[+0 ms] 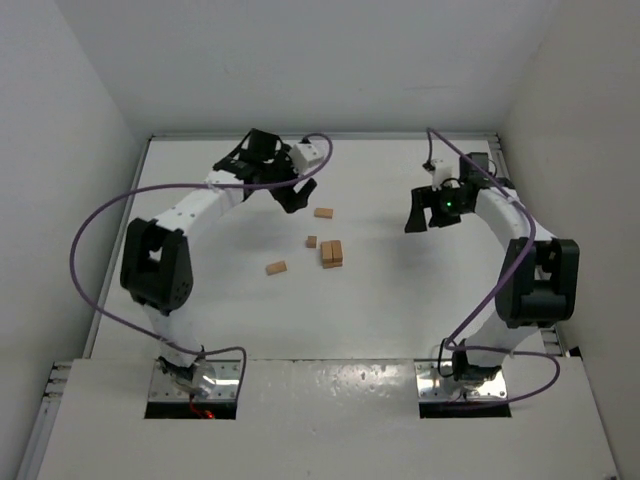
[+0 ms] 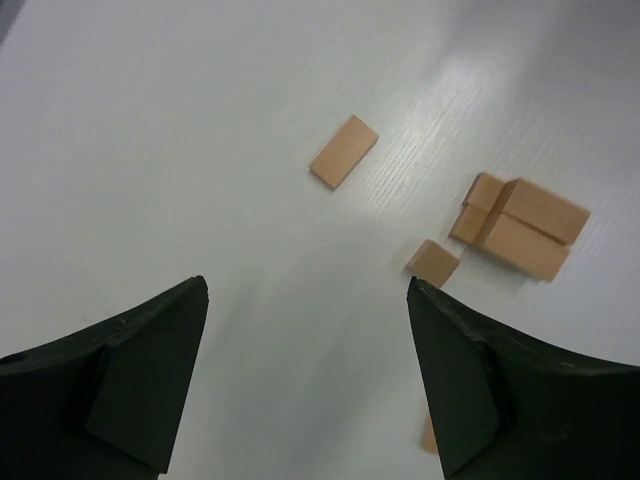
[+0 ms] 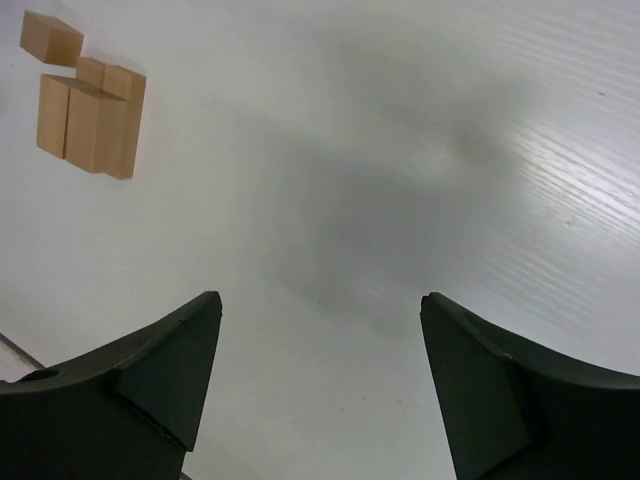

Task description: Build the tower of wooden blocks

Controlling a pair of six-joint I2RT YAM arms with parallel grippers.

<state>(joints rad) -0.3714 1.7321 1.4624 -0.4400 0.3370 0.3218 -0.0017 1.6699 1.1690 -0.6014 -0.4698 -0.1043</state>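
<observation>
A tight cluster of tan wood blocks [image 1: 332, 253] sits mid-table, with a small cube [image 1: 311, 241] just left of it. One flat block [image 1: 323, 212] lies behind them and another [image 1: 276, 267] lies to the front left. My left gripper [image 1: 296, 196] hovers open and empty just behind the blocks. Its wrist view shows the gripper [image 2: 308, 292], the cluster [image 2: 520, 228], the cube [image 2: 434, 263], a flat block [image 2: 343, 151] and a sliver of block [image 2: 430, 436] behind the right finger. My right gripper [image 1: 425, 217] is open and empty, right of the cluster [image 3: 90, 120].
White walls close the table [image 1: 400, 290] at the back and both sides. Purple cables loop from both arms. The right wrist view shows its gripper [image 3: 320, 300] over bare white tabletop, with the cube [image 3: 50, 38] at the far upper left.
</observation>
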